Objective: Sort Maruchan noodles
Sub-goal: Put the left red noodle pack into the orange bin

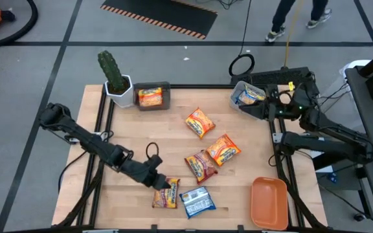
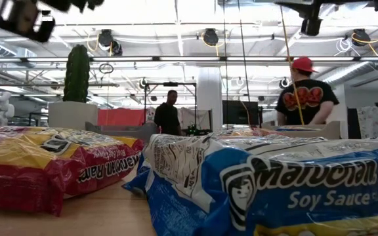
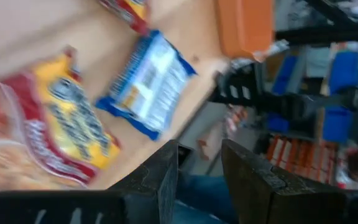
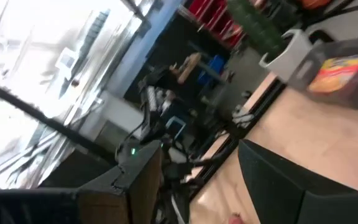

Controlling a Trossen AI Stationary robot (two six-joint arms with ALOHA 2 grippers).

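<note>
Several Maruchan noodle packets lie flat on the wooden table: two orange ones (image 1: 200, 122) (image 1: 223, 149), a dark red one (image 1: 201, 165), a red-yellow one (image 1: 166, 194) (image 3: 67, 130) and a blue-white one (image 1: 197, 200) (image 3: 146, 84). Another orange packet lies in the grey bin (image 1: 151, 96), and a blue-white one lies in the clear bin (image 1: 248, 97). My left gripper (image 1: 171, 184) (image 3: 197, 152) hovers open over the red-yellow packet near the table's near edge, with nothing between its fingers. My right gripper (image 1: 267, 107) (image 4: 197, 158) stands open and high beside the clear bin, also with nothing between its fingers.
An orange tray (image 1: 269, 202) sits at the near right corner. A potted cactus (image 1: 115, 77) stands at the far left beside the grey bin. Bare wood lies left of the packets. People stand in the room beyond the table (image 2: 304, 92).
</note>
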